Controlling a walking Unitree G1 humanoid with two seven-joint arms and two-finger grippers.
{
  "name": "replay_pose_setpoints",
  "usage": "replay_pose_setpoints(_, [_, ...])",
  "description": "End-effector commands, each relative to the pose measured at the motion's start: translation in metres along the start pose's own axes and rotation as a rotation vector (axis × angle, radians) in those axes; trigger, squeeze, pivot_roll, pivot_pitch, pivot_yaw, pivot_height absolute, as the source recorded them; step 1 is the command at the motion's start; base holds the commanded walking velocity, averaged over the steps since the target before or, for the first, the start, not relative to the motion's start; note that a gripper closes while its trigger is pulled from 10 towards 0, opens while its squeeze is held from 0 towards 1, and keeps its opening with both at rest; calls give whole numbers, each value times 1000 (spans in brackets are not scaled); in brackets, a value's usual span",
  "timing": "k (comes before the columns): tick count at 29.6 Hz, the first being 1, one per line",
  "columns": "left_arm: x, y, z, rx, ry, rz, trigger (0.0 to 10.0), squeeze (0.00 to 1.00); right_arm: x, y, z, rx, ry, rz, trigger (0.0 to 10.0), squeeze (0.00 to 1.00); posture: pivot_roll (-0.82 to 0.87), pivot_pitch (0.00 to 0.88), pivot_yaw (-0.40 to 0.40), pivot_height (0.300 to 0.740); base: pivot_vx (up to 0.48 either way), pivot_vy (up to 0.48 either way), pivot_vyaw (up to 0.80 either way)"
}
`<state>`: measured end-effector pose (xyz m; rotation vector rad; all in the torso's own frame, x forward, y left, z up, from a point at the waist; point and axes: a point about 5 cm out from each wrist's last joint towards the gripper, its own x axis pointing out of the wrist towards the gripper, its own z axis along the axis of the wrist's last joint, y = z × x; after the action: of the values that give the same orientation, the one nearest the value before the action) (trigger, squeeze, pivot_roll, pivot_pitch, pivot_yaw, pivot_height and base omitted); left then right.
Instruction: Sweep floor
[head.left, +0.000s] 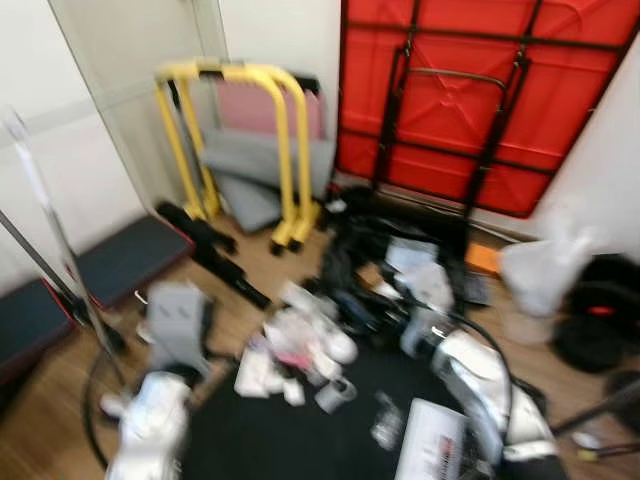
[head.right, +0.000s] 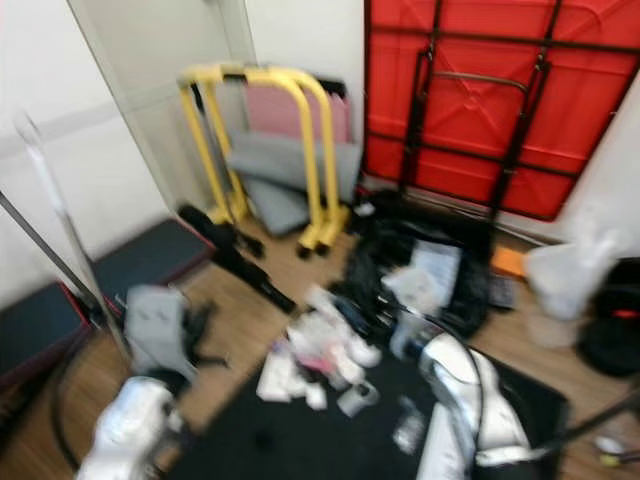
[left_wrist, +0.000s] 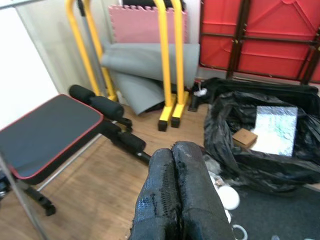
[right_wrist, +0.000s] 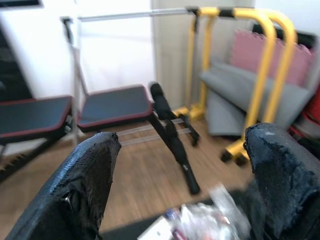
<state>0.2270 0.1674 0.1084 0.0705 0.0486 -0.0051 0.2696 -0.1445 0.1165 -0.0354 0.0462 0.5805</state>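
Wooden floor strewn with litter, black bag, yellow frame, left gripper closed empty, right gripper spread wide

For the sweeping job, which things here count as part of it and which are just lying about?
Part of the job:
- wood floor
- litter pile of wrappers and scraps at the dark mat's edge
- black rubbish bag, open, with cardboard inside
- left hand, shut and empty
- right hand, open

Just lying about:
- weight bench
- yellow dip bars
- red folded table
- grey foam mats
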Motion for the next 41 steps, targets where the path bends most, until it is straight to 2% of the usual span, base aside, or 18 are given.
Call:
replay_pose_setpoints(1, [-6, -1, -6, -13, 15, -5, 10000, 0, -2, 1, -4, 7, 8, 6, 10000, 0, -26, 0, -2, 740, 0, 0, 794])
replay_pose_setpoints(6, [-6, 0, -8, -21, 13, -8, 10000, 0, -1, 0, -6, 11, 9, 8, 10000, 0, -20, 0, -2, 740, 0, 0, 794])
replay_pose_setpoints(7, [-5, 0, -9, -25, 7, -14, 7216, 0, 0, 1, -7, 10, 9, 13, 10000, 0, -20, 0, 2, 740, 0, 0, 788])
replay_pose_setpoints(8, [-5, 0, -9, -25, 7, -14, 7216, 0, 0, 1, -7, 10, 9, 13, 10000, 0, -20, 0, 2, 740, 0, 0, 788])
replay_pose_setpoints(9, [-4, -1, -8, -30, 1, -20, 0, 0, 1, 1, -7, 6, 8, 17, 10000, 0, -19, 0, 4, 740, 0, 0, 788])
replay_pose_setpoints(20, [-3, 1, -8, -32, 0, -21, 0, 0, 3, 2, -7, 4, 2, 17, 10000, 0, -11, 0, 4, 740, 0, 0, 788])
replay_pose_setpoints(21, [-3, 2, -9, -24, 10, -15, 8549, 0, 4, 2, -6, 2, 1, 13, 10000, 0, -10, 0, 3, 740, 0, 0, 788])
replay_pose_setpoints(22, [-2, 3, -10, -21, 13, -11, 10000, 0, 5, 1, -6, 1, -1, 8, 10000, 0, -11, 0, 2, 740, 0, 0, 788])
replay_pose_setpoints(31, [2, 8, -11, -20, 7, 5, 10000, 0, 8, -5, -6, -3, -4, -37, 10000, 0, -12, 0, -6, 740, 0, 0, 788])
replay_pose_setpoints(32, [3, 9, -11, -24, 5, 10, 10000, 0, 9, -13, -8, -6, 10, -92, 10000, 0, -11, 0, -15, 740, 0, 0, 775])
replay_pose_setpoints(35, [4, 12, -13, -32, 11, 23, 10000, 0, 9, -21, -10, 1, 29, -145, 10000, 0, -9, 0, -17, 740, 0, 0, 775])
replay_pose_setpoints(36, [4, 19, -19, -47, 29, 50, 10000, 0, 8, -30, -16, 9, 62, -210, 10000, 0, -9, 0, -16, 740, 0, 0, 775])
replay_pose_setpoints(37, [4, 19, -19, -47, 29, 50, 10000, 0, 8, -30, -16, 9, 62, -210, 10000, 0, -9, 0, -16, 740, 0, 0, 775])
replay_pose_setpoints(39, [3, 31, -31, -72, 74, 99, 10000, 0, 3, -45, -29, 15, 133, -309, 10000, 0, -8, 0, -17, 740, 0, 0, 644])
replay_pose_setpoints(41, [1, 35, -37, -80, 94, 116, 10000, 0, 1, -50, -35, 14, 164, -342, 10000, 0, -8, 0, -17, 740, 0, 0, 513])
